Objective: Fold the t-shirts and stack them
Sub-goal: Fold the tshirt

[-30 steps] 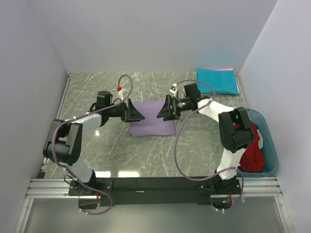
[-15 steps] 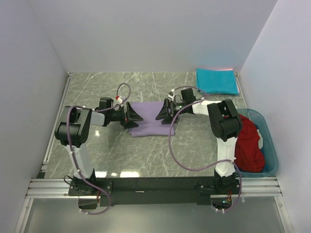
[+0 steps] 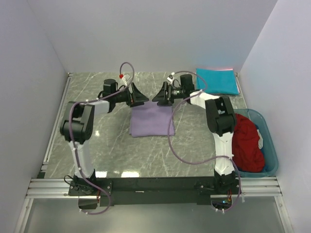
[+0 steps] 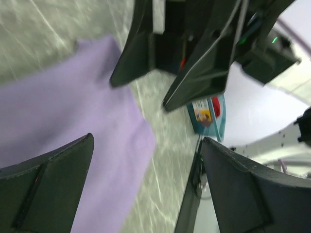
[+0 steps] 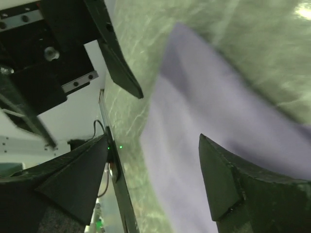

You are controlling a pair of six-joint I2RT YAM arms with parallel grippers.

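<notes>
A lavender t-shirt (image 3: 150, 121) lies folded into a rectangle in the middle of the table. My left gripper (image 3: 138, 96) and right gripper (image 3: 160, 95) face each other over its far edge, both open and holding nothing. The left wrist view has the lavender t-shirt (image 4: 63, 107) below my open left gripper (image 4: 147, 141), with the right gripper's fingers (image 4: 141, 53) opposite. In the right wrist view, the lavender cloth (image 5: 218, 111) spreads under my open right gripper (image 5: 153, 140). A teal t-shirt (image 3: 217, 80) lies folded at the back right. A dark red t-shirt (image 3: 247, 144) is bunched in the bin.
A translucent teal bin (image 3: 272, 148) stands at the right edge of the table beside the right arm. White walls close in the table at the back and on both sides. Cables loop off both arms above the marble-patterned tabletop (image 3: 97, 141).
Both grippers have moved from the lavender shirt's sides toward the back, to its far edge. The shirt lies as before. The right jaws have narrowed slightly.
</notes>
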